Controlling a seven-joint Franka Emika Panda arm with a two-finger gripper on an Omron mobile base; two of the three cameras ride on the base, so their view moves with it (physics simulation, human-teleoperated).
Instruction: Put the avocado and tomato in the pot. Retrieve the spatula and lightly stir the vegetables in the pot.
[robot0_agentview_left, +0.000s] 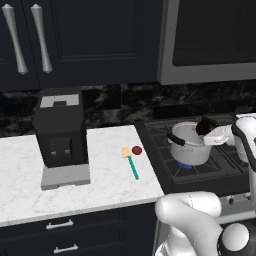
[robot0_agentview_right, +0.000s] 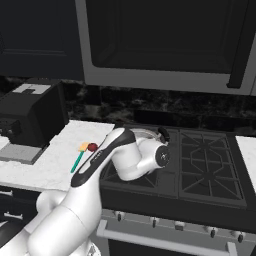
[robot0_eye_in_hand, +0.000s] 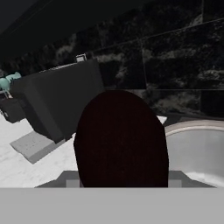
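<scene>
My gripper (robot0_agentview_left: 205, 129) reaches in from the right and is shut on the avocado (robot0_agentview_left: 203, 127), a dark egg-shaped lump held just over the far rim of the steel pot (robot0_agentview_left: 190, 147). In the hand view the avocado (robot0_eye_in_hand: 120, 140) rises large between the fingers, with the pot's pale rim (robot0_eye_in_hand: 197, 130) to its right. The pot stands on the back left burner. The tomato (robot0_agentview_left: 136, 150) lies on the marble counter, touching or almost touching the yellow head of the spatula (robot0_agentview_left: 132, 165). From the right base view, the tomato (robot0_agentview_right: 92, 147) and spatula (robot0_agentview_right: 77, 160) lie left of my arm.
A black coffee machine (robot0_agentview_left: 60, 127) stands on the counter at the left. The black stove (robot0_agentview_left: 165, 170) adjoins the counter's right end, with a microwave (robot0_agentview_right: 165, 45) above. Dark cabinets hang over the counter. Bare counter lies between the machine and the spatula.
</scene>
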